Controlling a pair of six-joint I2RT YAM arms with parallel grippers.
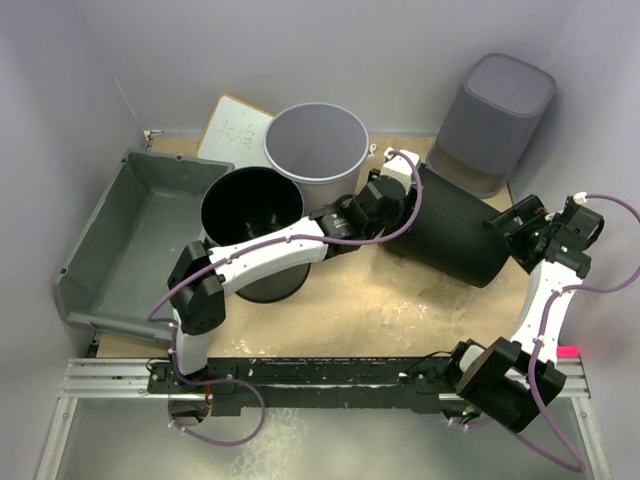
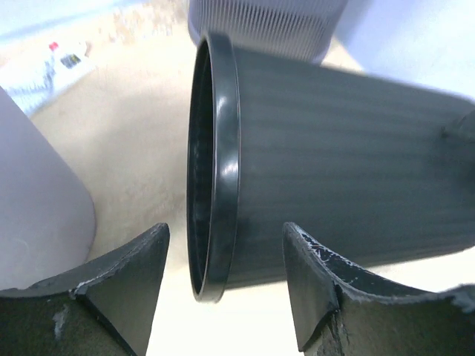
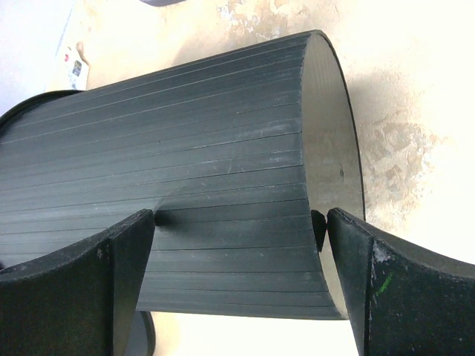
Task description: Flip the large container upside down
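A wide shallow grey tub sits open side up at the far left, leaning against the left wall. Neither gripper is near it. Both grippers are at the large container, a black ribbed round bucket [image 1: 455,235] lying on its side at centre right. My left gripper [image 1: 385,195] is open at the bucket's mouth, and in the left wrist view the rim [image 2: 223,148] stands just beyond the open gripper [image 2: 224,230]. My right gripper [image 1: 515,235] is open at the bucket's base end. In the right wrist view the gripper [image 3: 241,215] spans the ribbed wall [image 3: 185,133] and base edge.
An upright black round bucket [image 1: 250,210] stands under my left arm, beside the tub. A grey round bucket [image 1: 315,140] and a white board [image 1: 235,125] are behind it. A tall dark-grey square bin [image 1: 495,115] stands at the back right. Walls enclose the table.
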